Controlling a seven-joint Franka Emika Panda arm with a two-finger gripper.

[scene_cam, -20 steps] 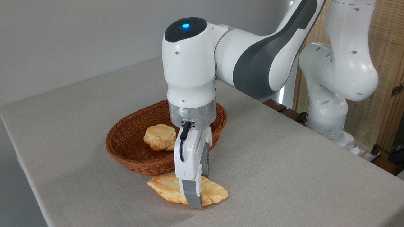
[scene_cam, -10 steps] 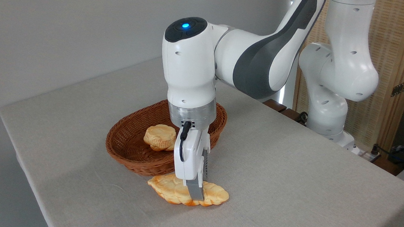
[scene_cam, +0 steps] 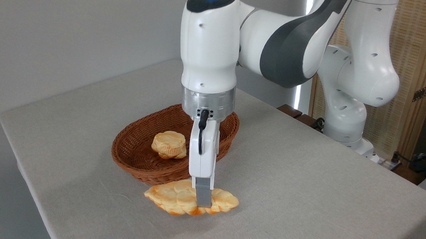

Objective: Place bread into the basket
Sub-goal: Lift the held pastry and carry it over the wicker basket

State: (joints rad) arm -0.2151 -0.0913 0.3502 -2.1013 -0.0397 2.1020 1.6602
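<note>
Camera view, fixed and looking down across the table: the gripper (scene_cam: 202, 201) points straight down, and its grey fingers (scene_cam: 203, 197) are closed on the bread (scene_cam: 176, 200), pinching it across its width a little right of its middle. Only the near finger shows clearly; the far one is hidden behind it.

The bread is a long, flat braided loaf, golden-orange along its lower edge with paler cream patches on top, and it tapers to a point at the left end and is rounded at the right. Its long axis runs left to right across the picture, roughly level, with the left tip coming slightly nearer the camera. It hangs just above the grey cloth of the table (scene_cam: 306, 195), with a soft shadow beneath it, and sits just in front of the near rim of the basket (scene_cam: 134, 155).

The basket is an oval of reddish-brown wicker, shallow, with a braided rim. Inside it lies a small round pale bun (scene_cam: 169, 145).
</note>
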